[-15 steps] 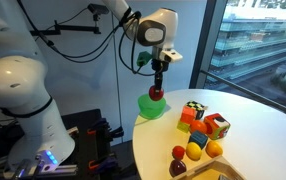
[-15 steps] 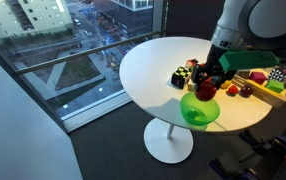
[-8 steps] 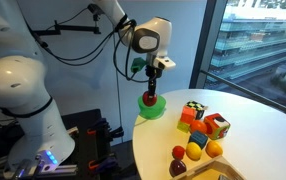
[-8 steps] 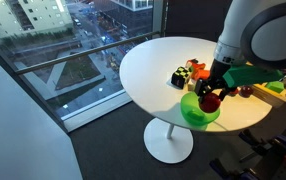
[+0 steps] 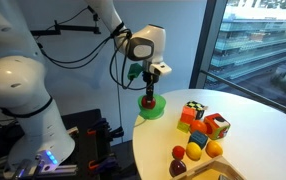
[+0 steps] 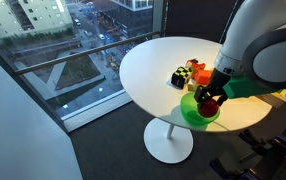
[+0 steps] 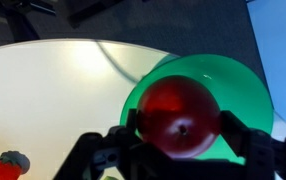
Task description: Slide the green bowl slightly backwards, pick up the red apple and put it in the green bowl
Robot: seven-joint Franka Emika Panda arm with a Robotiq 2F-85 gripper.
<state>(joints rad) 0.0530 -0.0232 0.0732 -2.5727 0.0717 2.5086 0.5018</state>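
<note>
My gripper is shut on the red apple, a glossy dark-red round fruit, and holds it right over the green bowl. In both exterior views the apple hangs just above the bowl, which sits at the edge of the round white table. The fingers press on both sides of the apple. I cannot tell whether the apple touches the bowl.
Several coloured toy blocks and small fruits, one of them a smaller red one, lie on the table. A wooden tray corner is at the front. A green box sits on the arm. The table edge is next to the bowl.
The gripper has carried the apple sideways and down, from higher above the bowl to just over it. The bowl has not moved.
</note>
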